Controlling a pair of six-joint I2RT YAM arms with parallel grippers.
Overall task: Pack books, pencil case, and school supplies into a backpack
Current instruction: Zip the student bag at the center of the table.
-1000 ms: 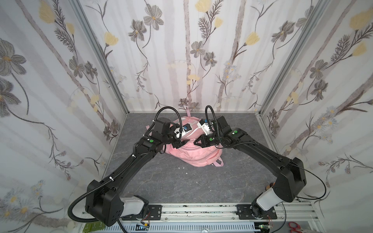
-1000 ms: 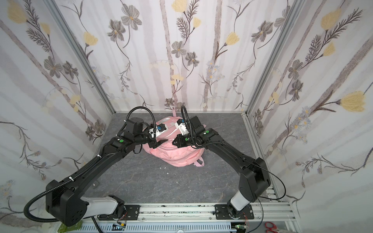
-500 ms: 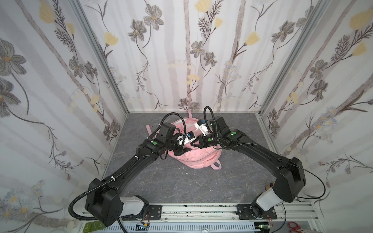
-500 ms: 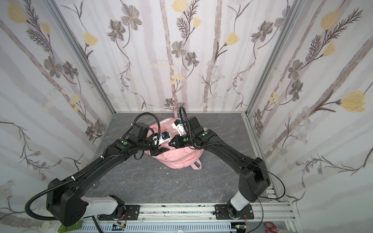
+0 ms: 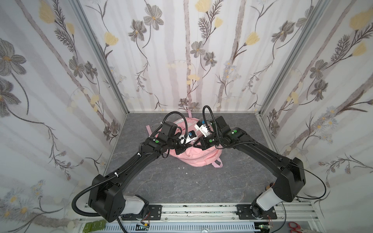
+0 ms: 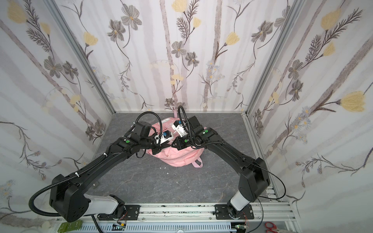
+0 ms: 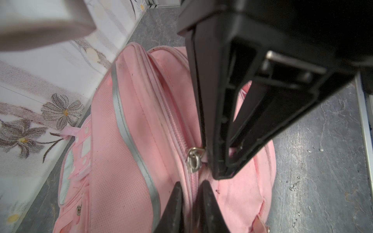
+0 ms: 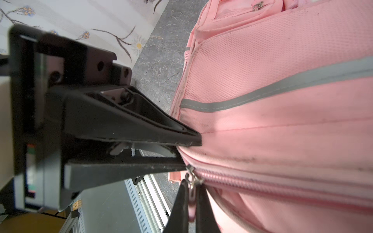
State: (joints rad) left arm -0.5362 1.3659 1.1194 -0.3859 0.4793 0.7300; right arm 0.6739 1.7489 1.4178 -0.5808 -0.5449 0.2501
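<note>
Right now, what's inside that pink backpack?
Only pink fabric shows: the backpack has its zipper still partly open. The left gripper pinches the backpack beside it, and the right gripper holds the zipper pull. Contents, if any, are covered.

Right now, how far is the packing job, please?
Nearly done, it seems: no books, pencil case or supplies show on the table outside the backpack, but its zipper is still partly open. In hand: the right gripper pinches the zipper pull; the left gripper pinches fabric beside it. Left: zipping it shut, then letting go, probably.
</note>
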